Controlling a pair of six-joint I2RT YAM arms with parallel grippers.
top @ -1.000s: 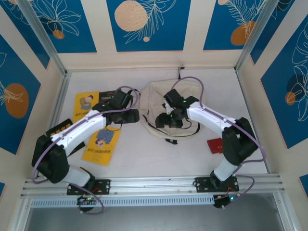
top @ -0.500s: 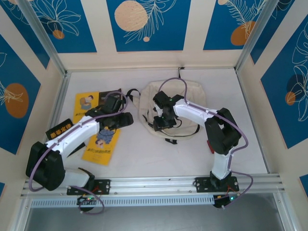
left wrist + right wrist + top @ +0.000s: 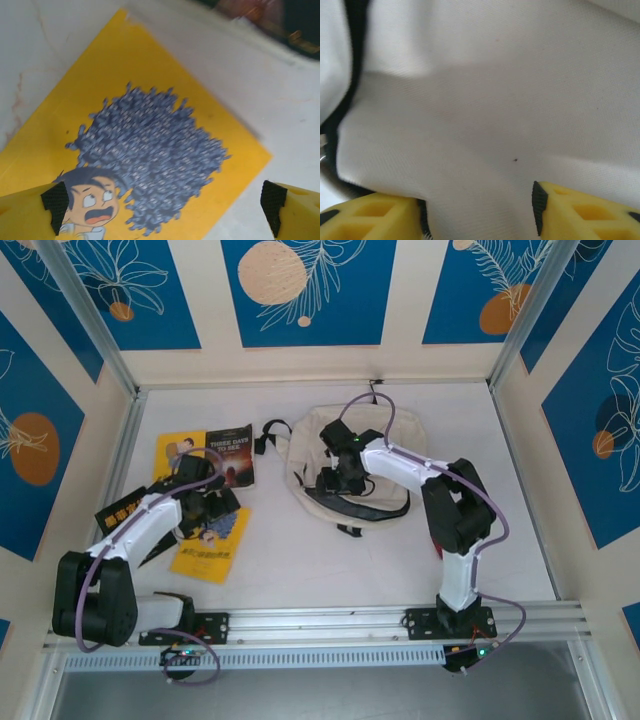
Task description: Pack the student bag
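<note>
My left gripper (image 3: 162, 216) hangs with its yellow fingers spread wide over a yellow book (image 3: 150, 150). The wrist camera picks out the cover's cartoon face and dark scribbled cloud. From overhead the left gripper (image 3: 203, 502) is a dark lump that hides much of that yellow book (image 3: 212, 540).

My right gripper (image 3: 480, 216) is also spread, its fingers just above the cream cloth of the student bag (image 3: 470, 100), with a black zip line (image 3: 347, 75) at the left. I cannot tell whether the pads touch the cloth.

Overhead, the right gripper (image 3: 336, 476) sits over the left half of the student bag (image 3: 404, 430), which lies crumpled at centre-right of the table (image 3: 300, 560), towards its far side. Its long axis is hard to call. A black strap (image 3: 268, 430) trails left toward a dark book (image 3: 232, 455).
</note>
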